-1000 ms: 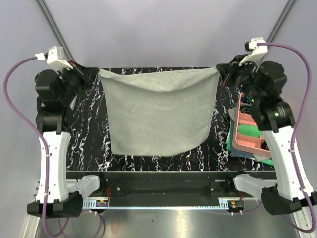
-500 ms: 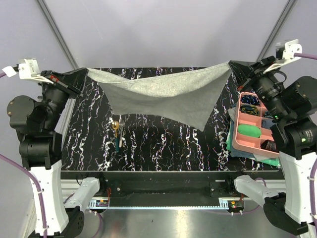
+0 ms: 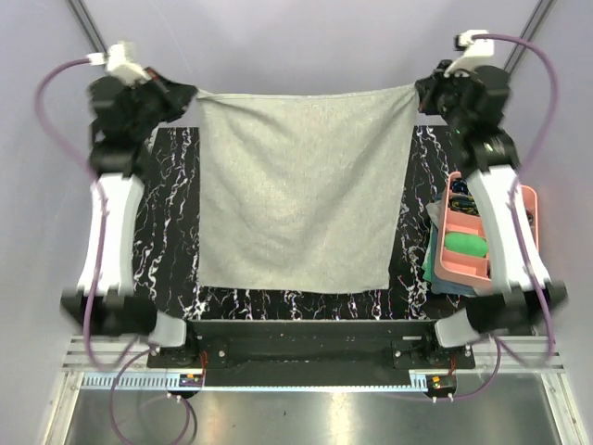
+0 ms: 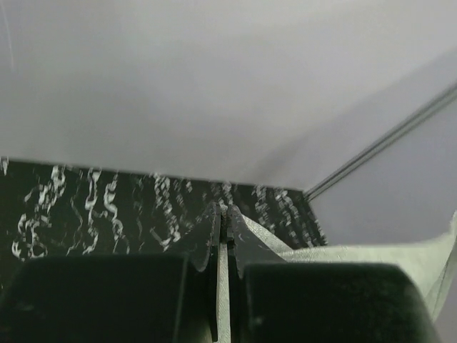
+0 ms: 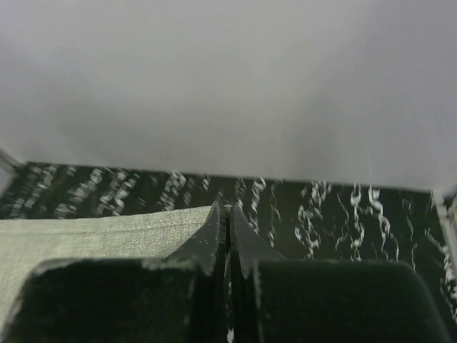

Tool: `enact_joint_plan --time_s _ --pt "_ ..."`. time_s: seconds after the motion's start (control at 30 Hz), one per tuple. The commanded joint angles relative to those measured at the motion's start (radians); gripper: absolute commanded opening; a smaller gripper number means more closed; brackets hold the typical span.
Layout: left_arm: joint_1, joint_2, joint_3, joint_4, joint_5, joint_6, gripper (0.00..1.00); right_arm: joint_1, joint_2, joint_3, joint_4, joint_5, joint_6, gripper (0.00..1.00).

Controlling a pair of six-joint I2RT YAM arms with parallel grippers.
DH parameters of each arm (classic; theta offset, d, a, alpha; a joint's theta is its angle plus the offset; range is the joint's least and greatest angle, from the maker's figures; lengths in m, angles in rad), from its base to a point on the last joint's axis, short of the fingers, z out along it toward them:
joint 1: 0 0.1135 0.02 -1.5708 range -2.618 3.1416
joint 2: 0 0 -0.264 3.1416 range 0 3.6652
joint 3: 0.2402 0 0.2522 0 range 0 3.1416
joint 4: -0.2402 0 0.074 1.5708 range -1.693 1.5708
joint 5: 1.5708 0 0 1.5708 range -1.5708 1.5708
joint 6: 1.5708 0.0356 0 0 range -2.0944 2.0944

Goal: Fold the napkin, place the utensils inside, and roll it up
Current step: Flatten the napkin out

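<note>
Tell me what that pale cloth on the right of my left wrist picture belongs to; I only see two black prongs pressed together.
Observer: It's the napkin, a whole sheet spread wide. The left gripper, whose prongs you see, pinches one far corner.
Operator: Is anything holding the other side?
Observer: Yes, the right gripper is shut on the opposite far corner, so the top edge runs straight between them.
Operator: Anything else on the table?
Observer: A pink tray sits at the right edge, with folded dark cloths under it.
</note>
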Motion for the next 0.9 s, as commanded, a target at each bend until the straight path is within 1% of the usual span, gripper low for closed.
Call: enact_joint_plan --time_s 0.0,0.03,0.07,0.1,0.13,0.17,0.2,0.23,0.27,0.3,0.37,0.4,0.43,0.5,0.53,0.6,0.63,0.67,0.7,0.73,0.77,0.8,0.83,0.87 --pt "0.0 0.322 0.046 0.113 0.035 -0.004 0.0 -0.086 0.28 -0.018 0.153 -0.062 0.03 0.0" --pt "-0.003 0.427 0.063 0.148 0.034 -0.02 0.01 -0.088 0.332 -0.004 0.173 -0.062 0.029 0.0" --pt "-0.002 0.486 0.086 0.169 0.038 -0.026 0.04 -0.091 0.445 0.033 0.192 -0.059 0.029 0.0" --pt "-0.002 0.546 0.159 0.177 0.041 -0.03 0.11 -0.095 0.507 0.066 0.206 -0.06 0.038 0.0" --pt "-0.002 0.656 0.199 0.176 0.059 -0.032 0.35 -0.101 0.572 0.105 0.206 -0.062 0.043 0.0" --pt "-0.005 0.705 0.238 0.175 0.063 -0.034 0.48 -0.108 0.697 0.187 0.206 -0.076 0.05 0.11" --pt "-0.006 0.75 0.303 0.169 0.063 -0.034 0.56 -0.112 0.756 0.232 0.197 -0.13 0.075 0.3" --pt "-0.011 0.816 0.333 0.169 0.067 -0.028 0.62 -0.12 0.811 0.281 0.185 -0.17 0.078 0.49" --pt "-0.018 0.84 0.354 0.168 0.067 -0.024 0.73 -0.121 0.903 0.376 0.166 -0.213 0.084 0.61" --pt "-0.023 0.859 0.382 0.163 0.067 -0.018 0.79 -0.123 0.943 0.428 0.108 -0.261 0.089 0.73" --pt "-0.037 0.871 0.387 0.162 0.067 0.014 0.88 -0.121 0.995 0.514 0.056 -0.312 0.104 0.77" --pt "-0.037 0.865 0.372 0.16 0.06 0.026 0.89 -0.123 0.991 0.513 0.057 -0.326 0.112 0.78" --pt "-0.06 0.844 0.361 0.163 0.049 0.054 0.9 -0.121 0.98 0.487 0.057 -0.332 0.116 0.78" --pt "-0.072 0.812 0.314 0.172 0.034 0.075 0.91 -0.118 0.918 0.438 0.059 -0.338 0.119 0.78" --pt "-0.084 0.772 0.295 0.177 0.02 0.094 0.92 -0.117 0.887 0.364 0.06 -0.341 0.119 0.78" --pt "-0.097 0.7 0.231 0.183 -0.006 0.106 0.92 -0.108 0.78 0.27 0.078 -0.341 0.122 0.78" --pt "-0.107 0.675 0.209 0.183 -0.012 0.114 0.93 -0.099 0.74 0.161 0.088 -0.341 0.121 0.78" --pt "-0.109 0.648 0.188 0.182 -0.017 0.114 0.93 -0.086 0.654 0.106 0.111 -0.338 0.116 0.78" --pt "-0.11 0.622 0.143 0.177 -0.02 0.109 0.93 -0.059 0.611 0.05 0.118 -0.323 0.109 0.79" --pt "-0.109 0.561 0.12 0.169 -0.035 0.095 0.93 -0.037 0.533 -0.053 0.125 -0.314 0.106 0.79" --pt "-0.107 0.53 0.1 0.133 -0.051 0.091 0.94 -0.017 0.494 -0.102 0.131 -0.309 0.104 0.79" --pt "-0.106 0.497 0.062 0.111 -0.068 0.088 0.95 0.033 0.461 -0.146 0.132 -0.297 0.103 0.79" --pt "-0.103 0.432 0.042 0.097 -0.084 0.089 0.95 0.061 0.399 -0.225 0.132 -0.284 0.104 0.79" --pt "-0.101 0.396 0.016 0.062 -0.091 0.097 0.96 0.091 0.372 -0.263 0.132 -0.277 0.103 0.79"
